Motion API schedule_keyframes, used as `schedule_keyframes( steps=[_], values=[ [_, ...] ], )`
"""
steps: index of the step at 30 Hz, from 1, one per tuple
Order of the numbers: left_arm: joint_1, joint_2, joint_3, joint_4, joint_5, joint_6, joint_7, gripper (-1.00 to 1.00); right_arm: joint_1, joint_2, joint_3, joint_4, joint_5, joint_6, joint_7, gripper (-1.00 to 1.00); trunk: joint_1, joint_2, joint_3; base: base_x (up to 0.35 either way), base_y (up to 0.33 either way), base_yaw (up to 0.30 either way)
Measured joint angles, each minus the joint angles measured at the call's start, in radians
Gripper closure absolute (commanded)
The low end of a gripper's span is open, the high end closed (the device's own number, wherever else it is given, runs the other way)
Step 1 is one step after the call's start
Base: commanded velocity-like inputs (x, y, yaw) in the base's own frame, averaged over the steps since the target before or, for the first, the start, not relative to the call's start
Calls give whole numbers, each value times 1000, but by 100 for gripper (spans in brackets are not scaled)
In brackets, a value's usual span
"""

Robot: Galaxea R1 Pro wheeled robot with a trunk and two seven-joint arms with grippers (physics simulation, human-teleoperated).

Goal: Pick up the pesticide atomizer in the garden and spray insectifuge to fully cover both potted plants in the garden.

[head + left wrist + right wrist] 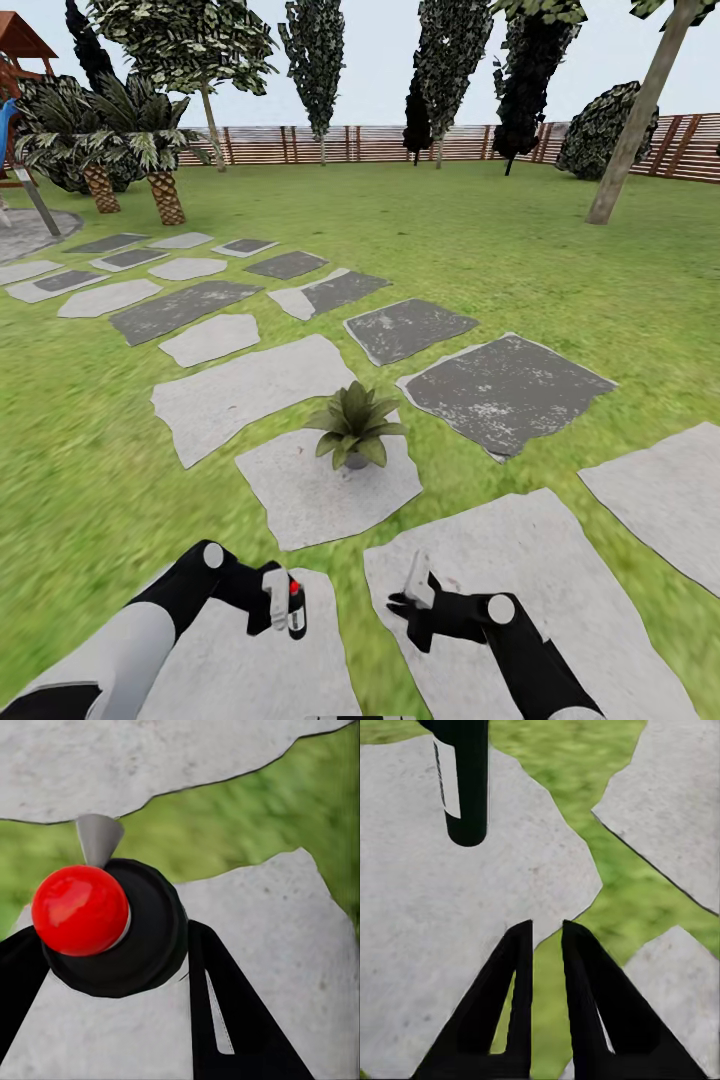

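Lawn-side stones [250, 385], red-topped dark pesticide atomizer [296, 608]

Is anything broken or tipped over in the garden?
No, nothing stands out. The potted plant stands upright on a stepping stone, and the left gripper holds the pesticide atomizer upright, nothing spilled.

One potted plant [355, 428], one pesticide atomizer [296, 608], two palms [130, 150].
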Motion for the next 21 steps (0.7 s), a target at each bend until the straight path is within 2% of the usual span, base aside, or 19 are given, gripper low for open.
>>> schedule_keyframes(
  steps=[3, 6, 10, 12, 15, 21],
  values=[
    [0, -2, 0, 0, -3, 0, -14, 100, -1, 0, 0, -4, 0, 0, 4, 100, 0, 0, 0, 0, 0, 0],
    [0, -15, -9, 0, -9, 0, -18, 100, -2, 1, 0, -9, -1, 0, 4, 100, 0, 0, 0, 0, 0, 0],
    [0, -38, -68, 1, -24, 3, -19, 100, -2, 11, 10, -23, -1, 0, 5, 100, 0, 0, 0, 0, 0, 0],
    [0, -51, -79, 1, -25, 3, -19, 100, -2, 13, 22, -28, -2, 1, 5, 100, 0, 0, 0, 0, 0, 0],
    [0, -78, -86, 1, -26, 2, -19, 100, -2, 20, 47, -45, -5, 2, 5, 100, 0, 0, 0, 0, 0, 0],
    [0, -106, -89, 1, -27, 3, -18, 100, -2, 35, 59, -55, -5, 2, 5, 100, 0, 0, 0, 0, 0, 0]
  ],
)
